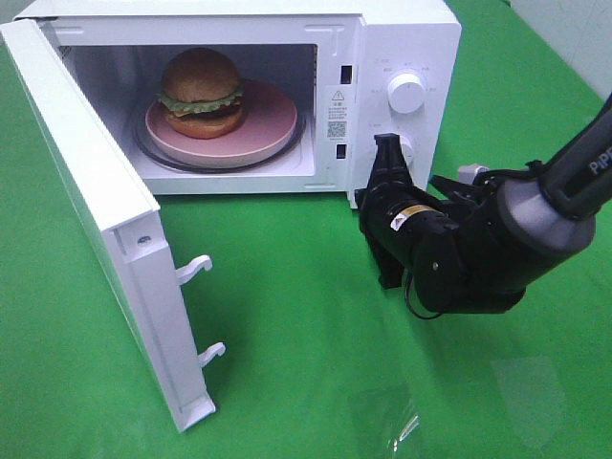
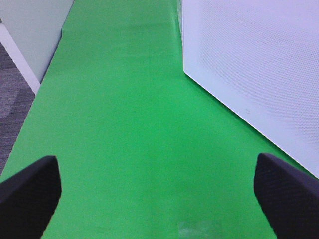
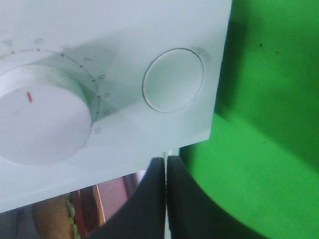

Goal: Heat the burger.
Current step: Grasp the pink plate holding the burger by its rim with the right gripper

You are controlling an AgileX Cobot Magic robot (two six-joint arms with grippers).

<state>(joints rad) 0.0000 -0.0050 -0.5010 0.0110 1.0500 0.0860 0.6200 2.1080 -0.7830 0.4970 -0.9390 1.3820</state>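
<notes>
White microwave [image 1: 382, 57] toward the far edge of a green surface [image 1: 306, 363], door [image 1: 96, 220] swung wide open toward the left edge. Inside the cavity, on a glass turntable [image 1: 158, 158], a pink plate [image 1: 268, 120]. On that plate, toward its back left, the burger [image 1: 201, 91], upright: golden domed bun, frilly green lettuce, dark patty.

Right gripper [image 1: 387, 143], black, reaching in from the right edge. Clenched tight with nothing held, tips just beside the microwave's control panel, in front of the lower knob [image 1: 409, 148] and below the upper knob [image 1: 406, 93]. In the right wrist view, fingertips [image 3: 157, 174] pressed together next to a numbered dial [image 3: 42, 122] with a red mark and a flat round disc [image 3: 173, 79], perhaps a button.

Left gripper [image 2: 159, 199] seen only in its own wrist view: released, spread wide, grasping nothing, above bare green surface with a white dotted panel [image 2: 249, 64] alongside.
</notes>
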